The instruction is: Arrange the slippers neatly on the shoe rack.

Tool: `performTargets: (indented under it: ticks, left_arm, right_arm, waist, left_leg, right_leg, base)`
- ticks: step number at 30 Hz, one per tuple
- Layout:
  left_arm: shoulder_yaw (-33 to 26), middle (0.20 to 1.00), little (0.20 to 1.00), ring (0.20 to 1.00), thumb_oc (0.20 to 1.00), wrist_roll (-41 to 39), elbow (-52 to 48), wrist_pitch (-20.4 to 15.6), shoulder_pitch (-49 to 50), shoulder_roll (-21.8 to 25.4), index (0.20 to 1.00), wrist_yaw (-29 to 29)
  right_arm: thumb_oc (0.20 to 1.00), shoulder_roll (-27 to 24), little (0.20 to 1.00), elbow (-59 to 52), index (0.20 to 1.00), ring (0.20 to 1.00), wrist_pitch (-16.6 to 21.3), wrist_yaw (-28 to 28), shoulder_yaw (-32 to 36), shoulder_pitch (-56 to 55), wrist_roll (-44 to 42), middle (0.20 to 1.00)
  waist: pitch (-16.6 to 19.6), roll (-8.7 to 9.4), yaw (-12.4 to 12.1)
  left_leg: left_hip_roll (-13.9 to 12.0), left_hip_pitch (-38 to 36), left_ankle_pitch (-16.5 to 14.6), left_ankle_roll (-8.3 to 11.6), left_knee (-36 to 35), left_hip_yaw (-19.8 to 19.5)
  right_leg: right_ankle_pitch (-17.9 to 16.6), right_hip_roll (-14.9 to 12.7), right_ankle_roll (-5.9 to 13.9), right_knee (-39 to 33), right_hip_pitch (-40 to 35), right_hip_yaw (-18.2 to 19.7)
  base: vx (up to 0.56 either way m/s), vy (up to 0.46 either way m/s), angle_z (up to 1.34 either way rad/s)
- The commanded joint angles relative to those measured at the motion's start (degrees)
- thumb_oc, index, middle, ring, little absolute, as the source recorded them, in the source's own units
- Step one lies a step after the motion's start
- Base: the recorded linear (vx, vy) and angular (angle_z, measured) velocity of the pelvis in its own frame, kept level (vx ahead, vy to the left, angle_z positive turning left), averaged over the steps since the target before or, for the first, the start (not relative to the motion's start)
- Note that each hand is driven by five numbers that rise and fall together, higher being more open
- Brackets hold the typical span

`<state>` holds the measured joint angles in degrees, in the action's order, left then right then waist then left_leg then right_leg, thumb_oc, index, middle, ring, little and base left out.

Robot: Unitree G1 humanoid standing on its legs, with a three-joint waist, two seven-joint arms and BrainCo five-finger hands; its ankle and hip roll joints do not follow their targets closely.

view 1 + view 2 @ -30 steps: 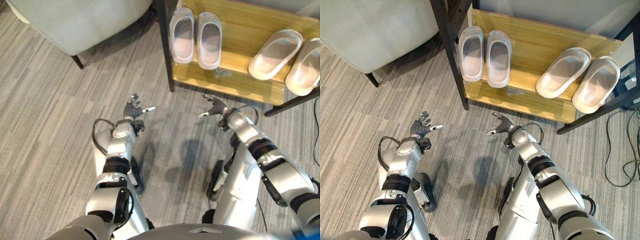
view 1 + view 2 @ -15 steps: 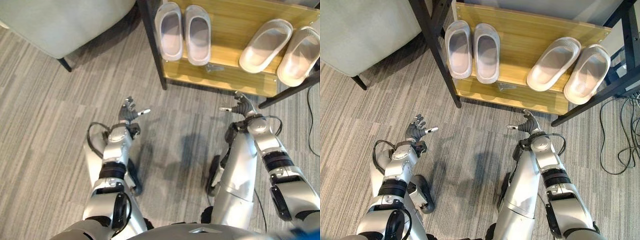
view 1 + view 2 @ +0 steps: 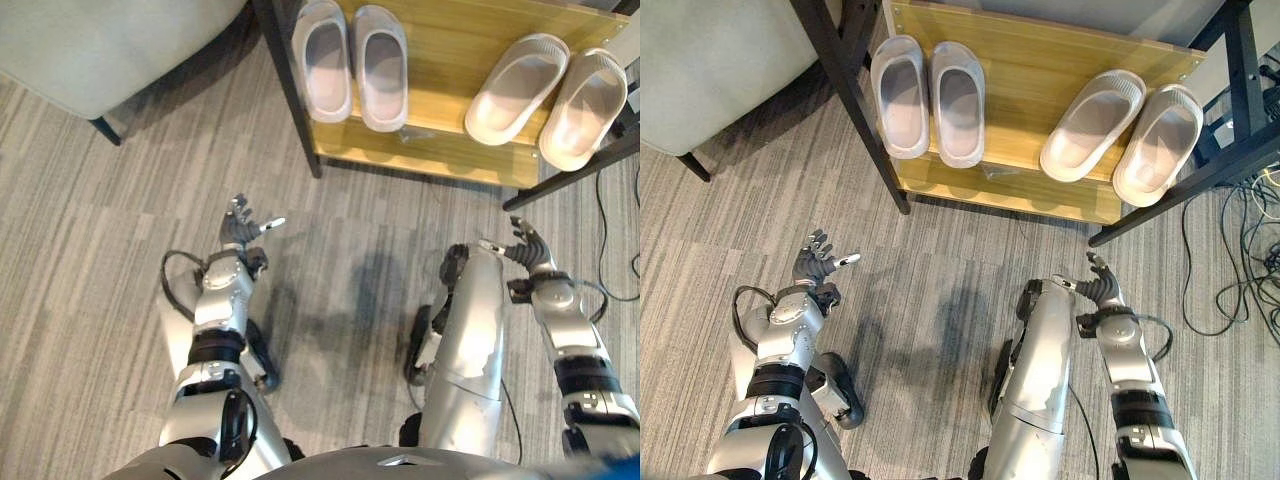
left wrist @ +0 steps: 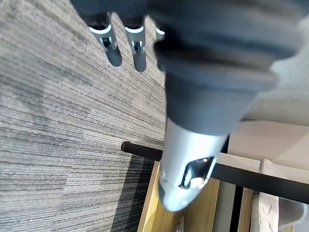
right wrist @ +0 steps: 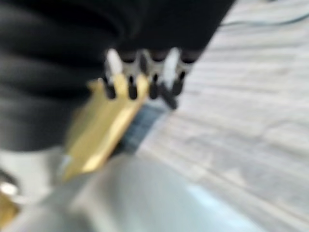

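Observation:
Two pairs of pale slippers stand on the wooden shelf of the shoe rack (image 3: 450,30). The grey pair (image 3: 350,62) lies side by side at the shelf's left end. The cream pair (image 3: 545,95) sits at the right end, angled a little. My left hand (image 3: 240,222) hangs over the carpet in front of the rack's left leg, fingers relaxed and holding nothing. My right hand (image 3: 528,250) hovers low at the right, below the rack's front right corner, fingers loose and empty. Both hands are apart from the slippers.
A grey upholstered chair (image 3: 110,40) on dark legs stands at the back left. The rack's black frame leg (image 3: 850,95) runs down beside the grey pair. Loose cables (image 3: 1240,260) lie on the carpet right of the rack. Striped grey carpet (image 3: 90,250) spreads in front.
The camera has shifted, so the rack sits higher and further left in view. My right hand has swung out to the right and lower, away from the rack's front edge.

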<state>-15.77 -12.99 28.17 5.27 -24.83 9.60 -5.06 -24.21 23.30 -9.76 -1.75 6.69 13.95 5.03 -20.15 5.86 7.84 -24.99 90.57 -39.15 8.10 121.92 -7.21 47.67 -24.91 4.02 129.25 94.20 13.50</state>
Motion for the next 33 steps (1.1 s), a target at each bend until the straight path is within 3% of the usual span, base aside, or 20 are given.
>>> performTargets:
  ticks: [1,4,8,12,14,18,22,28,33]
  left_arm:
    - [-3.86,1.0,1.0,1.0,1.0,-2.62,-1.9,-4.36,0.5,1.86,1.0,-0.09]
    - [-4.18,1.0,1.0,1.0,1.0,-2.62,-3.24,-4.73,0.01,2.41,1.0,-0.59]
    - [-3.36,1.0,1.0,1.0,1.0,-3.15,-4.63,-8.32,-1.54,2.5,1.0,-1.0]
    - [-1.95,1.0,1.0,1.0,1.0,-3.61,-5.27,-11.46,-1.34,1.84,1.0,-1.01]
    - [-1.07,1.0,1.0,1.0,1.0,-3.24,-4.1,-11.66,-0.27,1.23,1.0,-1.05]
    - [-0.17,1.0,1.0,1.0,1.0,-2.81,-3.04,-12.48,1.12,0.65,1.0,-1.17]
    - [1.71,1.0,1.0,1.0,1.0,-1.04,-0.55,-13.83,3.06,-0.42,1.0,-2.53]
    - [3.71,1.0,1.0,1.0,1.0,0.23,1.14,-14.31,5.76,-1.02,1.0,-3.04]
    - [9.07,1.0,1.0,1.0,1.0,4.26,4.02,-15.16,7.02,-1.27,1.0,-2.45]
  right_arm:
    - [1.0,-2.87,1.0,-5.03,1.0,1.0,0.26,0.44,2.06,1.79,1.29,1.0]
    - [1.0,-2.54,1.0,-6.3,1.0,1.0,-0.02,1.01,3.12,-1.63,0.96,1.0]
    - [1.0,-1.53,1.0,-4.12,1.0,1.0,1.93,0.06,1.05,-3.98,0.62,1.0]
    - [1.0,-0.55,1.0,-0.57,1.0,1.0,4.32,-2.43,-0.4,-4.38,1.09,1.0]
    - [1.0,0.55,1.0,1.81,1.0,1.0,5.75,-3.65,-1.55,-3.54,1.16,1.0]
    - [1.0,1.08,1.0,3.61,1.0,1.0,6.53,-4.57,-3.53,-2.93,2.0,1.0]
    - [1.0,1.62,1.0,5.89,1.0,1.0,8.57,-6.1,-8.78,-4.16,4.84,1.0]
    - [1.0,3.32,1.0,8.65,1.0,1.0,10.55,-6.52,-12.19,-6.77,5.38,1.0]
    - [1.0,4.67,1.0,12.06,1.0,1.0,11.67,-7.51,-15.91,-7.62,7.29,1.0]
  waist:
    - [-1.78,-0.21,-0.25]
    - [0.55,-0.41,-0.03]
    - [5.47,-2.5,-0.3]
    - [8.86,-3.79,-0.31]
    - [10.46,-4.13,-0.17]
    - [11.0,-4.33,0.02]
    - [11.44,-4.45,0.66]
    - [12.43,-4.3,1.25]
    - [13.25,-4.23,1.85]
  left_leg:
    - [-0.49,-0.62,-0.47,1.69,-1.89,-7.06]
    - [-1.38,-0.62,0.96,1.34,-8.0,-3.62]
    - [-2.06,-0.62,4.64,0.5,-18.76,0.94]
    - [-2.74,-0.7,6.54,0.79,-22.49,3.24]
    - [-3.05,-4.81,7.41,0.87,-27.0,6.15]
    - [-2.61,-9.94,8.5,0.43,-31.72,8.46]
    - [-0.15,-22.47,11.15,-0.4,-44.26,12.87]
    - [0.65,-29.01,12.82,-0.74,-50.84,14.76]
    - [1.6,-35.76,14.61,-1.06,-57.38,17.08]
  right_leg:
    - [-11.41,-0.78,5.92,-6.59,-4.25,7.95]
    - [-12.77,-1.57,6.48,-12.71,-4.25,4.92]
    - [-15.58,-2.15,7.38,-24.23,-7.14,-3.37]
    - [-16.47,-2.43,7.43,-30.6,-9.66,-9.38]
    - [-18.24,-1.83,7.29,-36.76,-13.88,-12.85]
    - [-19.97,-0.39,7.42,-41.98,-18.29,-15.01]
    - [-23.57,1.75,7.62,-55.49,-29.08,-18.36]
    - [-25.6,3.38,7.22,-62.79,-34.85,-19.38]
    - [-27.87,4.51,7.53,-69.79,-40.7,-20.57]
  base:
    - [0.0,0.056,-0.03]
    - [-0.04,0.04,-0.05]
    - [-0.11,0.022,-0.09]
    - [-0.03,0.003,0.0]
    - [-0.04,-0.025,0.07]
    - [-0.03,-0.013,0.0]
    - [-0.02,0.006,-0.04]
    - [0.08,0.009,-0.01]
    - [0.07,0.027,-0.14]
